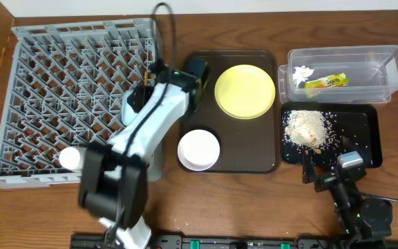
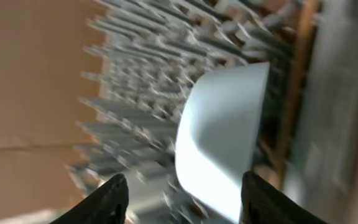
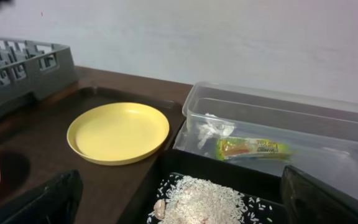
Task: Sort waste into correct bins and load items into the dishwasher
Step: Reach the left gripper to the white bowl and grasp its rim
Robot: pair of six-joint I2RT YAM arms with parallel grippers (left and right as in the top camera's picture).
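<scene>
1. The dish rack [image 1: 61, 83] fills the left end of the tabletop. It is square grey plastic with a lattice of upright pegs. A small white cup [image 1: 71, 158], round and smooth, sits in it toward the near edge.
2. The left fingers [image 2: 107, 202] are black, spread wide and released, over the rack's right side. The light blue bowl [image 2: 222, 143], smooth and glossy, stands on edge against the pegs. Its lower rim dips between the fingers, just beside the one at the picture's right. Blur hides whether they touch.
3. A dark brown serving tray [image 1: 264, 162] with rounded corners lies mid-tabletop. The white bowl [image 1: 199, 149] sits on its near left part and the round yellow plate [image 1: 245, 91] on its far right part. The two are apart.
4. The clear plastic tub [image 1: 385, 69], rectangular, stands by the far right corner of the tabletop. A crumpled white tissue [image 3: 211, 129] lies at its left end, with the snack wrapper [image 3: 253, 149] just beside it. The wrapper is shiny green, yellow and orange, and its dark lettering is too small to read.
5. The shallow black tray [image 1: 368, 138] lies just nearward of the tub. It holds a heap of whitish rice crumbs [image 1: 306, 128] on its left half, with loose grains scattered around.
6. The right fingers [image 3: 45, 199], black, are parted wide and empty, at the tray's near edge. The rice lies just ahead of them.
</scene>
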